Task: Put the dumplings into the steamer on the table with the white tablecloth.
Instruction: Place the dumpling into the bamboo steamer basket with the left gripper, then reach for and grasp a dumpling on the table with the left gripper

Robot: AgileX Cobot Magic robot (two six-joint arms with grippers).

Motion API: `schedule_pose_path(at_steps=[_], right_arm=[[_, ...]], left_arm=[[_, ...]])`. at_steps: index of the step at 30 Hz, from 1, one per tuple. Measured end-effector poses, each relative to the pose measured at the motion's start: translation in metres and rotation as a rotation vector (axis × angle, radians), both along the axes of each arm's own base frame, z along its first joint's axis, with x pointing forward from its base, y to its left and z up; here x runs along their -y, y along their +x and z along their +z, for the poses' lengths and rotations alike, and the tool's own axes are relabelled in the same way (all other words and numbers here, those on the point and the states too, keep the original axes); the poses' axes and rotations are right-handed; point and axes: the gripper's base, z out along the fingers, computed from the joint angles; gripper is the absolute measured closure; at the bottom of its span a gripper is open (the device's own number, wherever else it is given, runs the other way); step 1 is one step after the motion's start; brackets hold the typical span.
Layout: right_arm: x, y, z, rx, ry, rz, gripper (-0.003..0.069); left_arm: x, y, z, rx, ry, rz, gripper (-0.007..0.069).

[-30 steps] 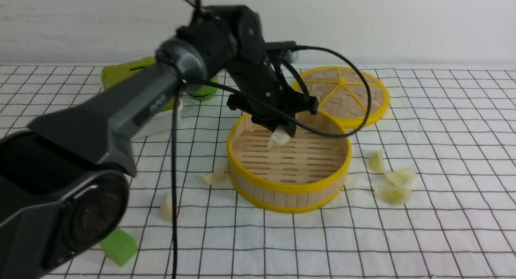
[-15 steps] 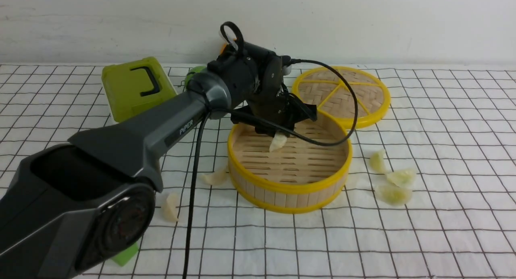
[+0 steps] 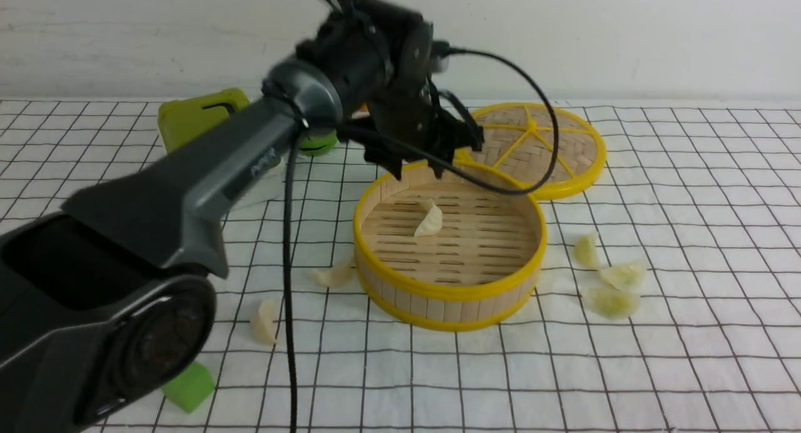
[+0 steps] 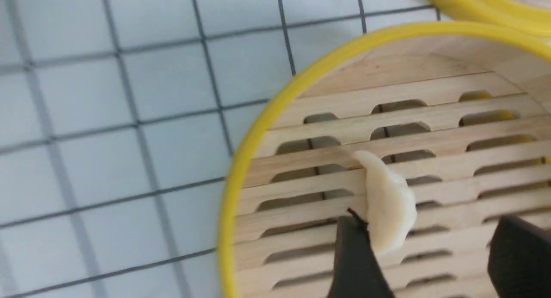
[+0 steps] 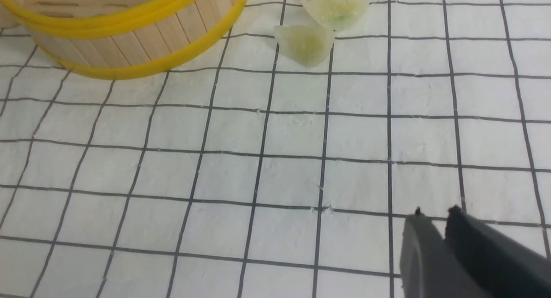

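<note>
As seen from the front, finds the left gripper (image 3: 417,170) raised above the far rim of the steamer (image 3: 447,292), jaws spread wide and gripping nothing. Places one cream dumpling (image 3: 429,220) on the slatted floor inside, below that gripper and clear of it. Leaves two more cream dumplings (image 3: 333,275) (image 3: 264,322) out on the white tablecloth (image 3: 688,358) to the steamer's left, one just beside its wall, the other nearer the camera. Groups three greenish dumplings (image 3: 585,250) (image 3: 621,275) (image 3: 610,301) near the steamer's right side, on the surface (image 3: 500,383), none touching the wall. Puts the woven lid (image 3: 532,146) flat just behind the steamer. Seen from the left wrist, looks past two dark fingers (image 4: 355,263) set wide apart over the slats, with the cream dumpling (image 4: 387,203) lying on the floor between them, close against one finger and far from the other; cannot tell whether touching that finger. Seen from the right wrist, shows the right gripper (image 5: 435,214) with jaws drawn almost together, nothing between them, hanging over plain grid squares, well apart from the greenish dumplings (image 5: 305,44) and from the steamer's yellow-rimmed wall (image 5: 142,65).
</note>
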Motion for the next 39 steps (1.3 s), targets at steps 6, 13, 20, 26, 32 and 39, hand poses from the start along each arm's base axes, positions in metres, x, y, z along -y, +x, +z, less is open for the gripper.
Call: schedule_pose_path(at_steps=[6,13,20,26,32,39], right_arm=[[0.000,0.000,0.000,0.000,0.007,-0.001,0.0575],[0.000,0.000,0.000,0.001,0.010,-0.002,0.0567],[-0.001,0.000,0.000,0.001,0.020,-0.003,0.0566],[-0.001,0.000,0.000,0.001,0.021,-0.003,0.0564],[-0.001,0.000,0.000,0.001,0.022,-0.003,0.0555],[-0.001,0.000,0.000,-0.001,0.022,-0.002,0.0547]], left_arm=[[-0.060,-0.022,0.073,0.106,0.104,-0.053,0.0265],[-0.119,-0.034,0.013,-0.217,0.069,-0.075,0.0358],[-0.089,-0.044,-0.074,-0.302,0.114,-0.353,0.0382],[-0.069,-0.040,-0.097,-0.246,0.196,-0.469,0.0382],[-0.068,-0.032,-0.119,-0.245,0.243,-0.473,0.0382],[-0.079,-0.028,-0.118,-0.255,0.263,-0.205,0.0382]])
